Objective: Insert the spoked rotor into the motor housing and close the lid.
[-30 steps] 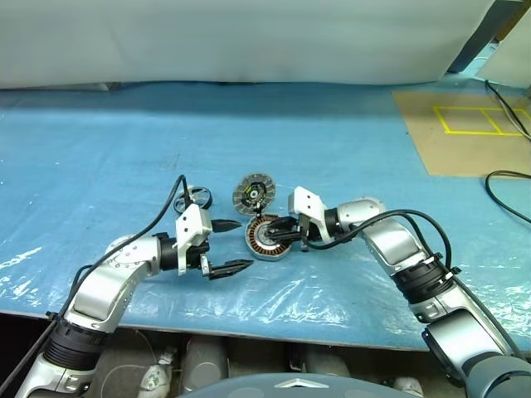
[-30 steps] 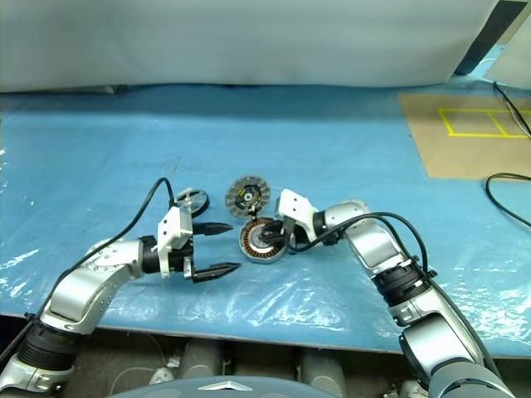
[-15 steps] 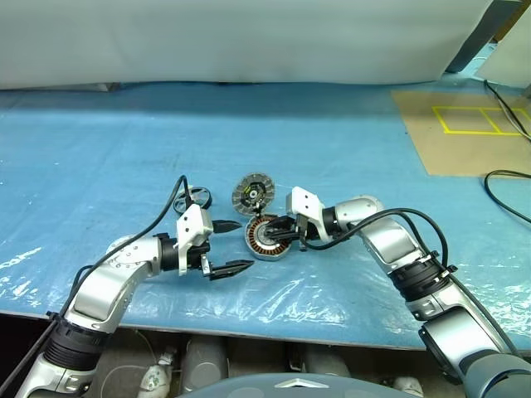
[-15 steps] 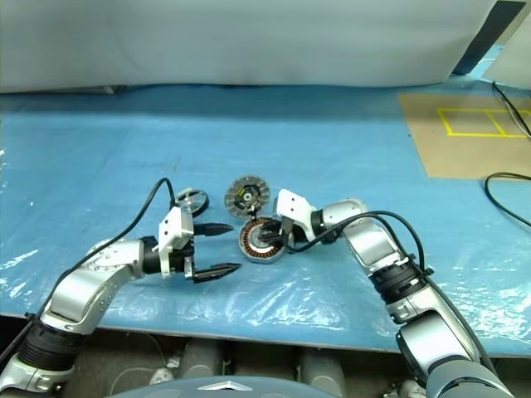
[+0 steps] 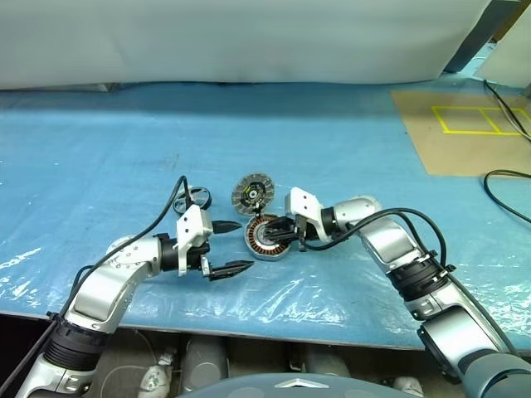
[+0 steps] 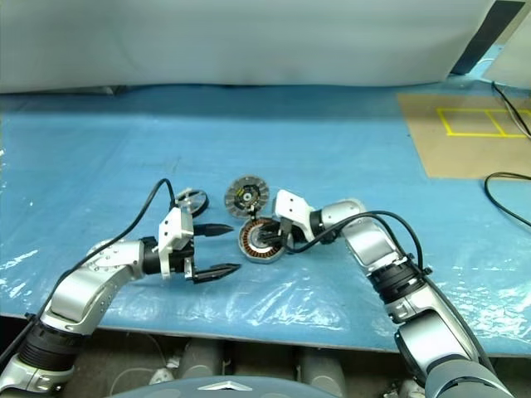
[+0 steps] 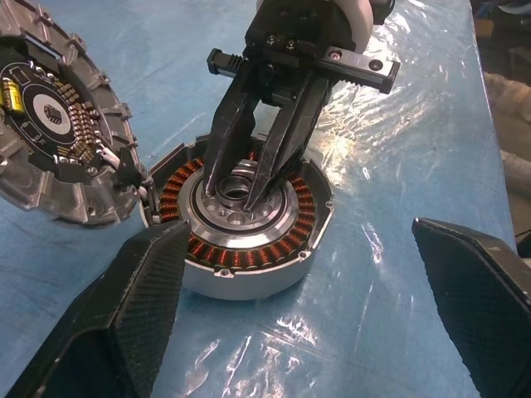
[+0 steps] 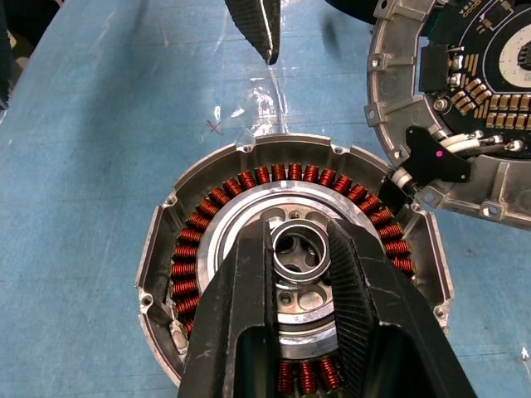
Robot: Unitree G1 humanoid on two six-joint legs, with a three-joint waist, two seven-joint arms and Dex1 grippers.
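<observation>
The right gripper (image 8: 292, 259), nipping a small plain metal ring, sits directly over the hub of the squat copper-wound silver motor housing (image 5: 264, 240) near the blue table's front edge, the wide-open left gripper (image 5: 230, 246) just beside.

Head stereo overhead; wrist close-ups

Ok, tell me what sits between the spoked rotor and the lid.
Nothing but bare blue sheeting, as the left eye view shows, between the spoked rotor and the lid.
</observation>
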